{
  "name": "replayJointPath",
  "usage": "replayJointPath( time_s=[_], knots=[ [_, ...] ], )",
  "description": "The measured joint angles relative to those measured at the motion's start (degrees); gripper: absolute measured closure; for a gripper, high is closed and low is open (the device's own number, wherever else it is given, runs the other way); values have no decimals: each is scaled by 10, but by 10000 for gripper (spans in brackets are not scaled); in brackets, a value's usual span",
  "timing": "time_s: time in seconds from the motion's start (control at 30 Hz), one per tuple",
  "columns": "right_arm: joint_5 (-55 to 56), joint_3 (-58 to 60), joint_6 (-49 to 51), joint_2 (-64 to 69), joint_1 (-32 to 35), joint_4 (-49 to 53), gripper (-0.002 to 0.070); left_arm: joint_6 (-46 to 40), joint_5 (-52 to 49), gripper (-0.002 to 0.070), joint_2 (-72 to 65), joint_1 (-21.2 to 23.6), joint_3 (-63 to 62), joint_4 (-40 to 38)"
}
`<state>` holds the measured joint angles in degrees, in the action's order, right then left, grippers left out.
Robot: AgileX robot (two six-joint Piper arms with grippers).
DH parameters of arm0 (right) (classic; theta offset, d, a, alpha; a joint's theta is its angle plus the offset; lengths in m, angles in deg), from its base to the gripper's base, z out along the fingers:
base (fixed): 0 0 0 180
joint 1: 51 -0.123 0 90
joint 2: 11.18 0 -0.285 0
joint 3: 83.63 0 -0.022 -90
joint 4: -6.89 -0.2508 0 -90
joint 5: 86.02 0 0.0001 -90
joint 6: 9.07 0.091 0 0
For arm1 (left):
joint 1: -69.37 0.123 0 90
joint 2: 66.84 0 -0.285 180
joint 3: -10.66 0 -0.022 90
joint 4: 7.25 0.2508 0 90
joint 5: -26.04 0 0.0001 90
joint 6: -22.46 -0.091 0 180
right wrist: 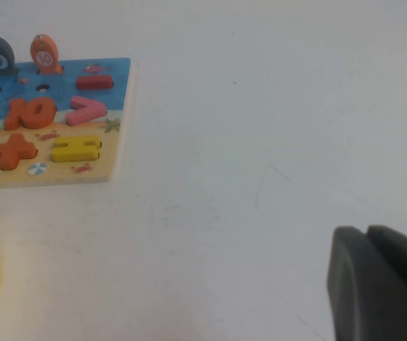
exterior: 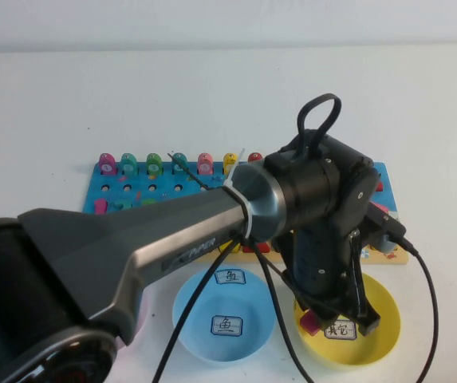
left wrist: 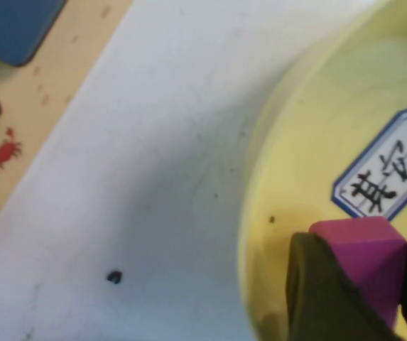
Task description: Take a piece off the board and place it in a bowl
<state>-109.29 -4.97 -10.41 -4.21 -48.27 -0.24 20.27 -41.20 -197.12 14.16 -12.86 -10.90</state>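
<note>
My left gripper (exterior: 319, 318) reaches across to the yellow bowl (exterior: 381, 335) at the front right and is opening around the magenta-pink piece (exterior: 310, 323). In the left wrist view the piece (left wrist: 363, 245) sits between the dark fingers (left wrist: 324, 298), low over the bowl's inside (left wrist: 310, 149), beside its white label (left wrist: 391, 174). The board (exterior: 132, 191) lies behind the bowls, partly hidden by the arm. My right gripper (right wrist: 377, 284) shows only in its wrist view, shut and empty over bare table to the right of the board (right wrist: 61, 92).
A blue bowl (exterior: 204, 319) with two white labels stands left of the yellow one. The left arm covers the board's middle and front. Black cables hang over the blue bowl. The board's sandy edge (left wrist: 47, 92) lies close to the yellow bowl.
</note>
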Motion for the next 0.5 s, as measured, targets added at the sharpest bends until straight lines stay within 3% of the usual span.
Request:
replayJointPath(
  time_s=[0.23,0.4,0.5],
  knots=[
    [0,0,0,0,0,0,694,0,18,333,-2,8,-1,2],
    [0,0,0,0,0,0,694,0,20,318,4,10,-1,2],
    [0,0,0,0,0,0,694,0,20,352,35,10,-1,2]
  ],
)
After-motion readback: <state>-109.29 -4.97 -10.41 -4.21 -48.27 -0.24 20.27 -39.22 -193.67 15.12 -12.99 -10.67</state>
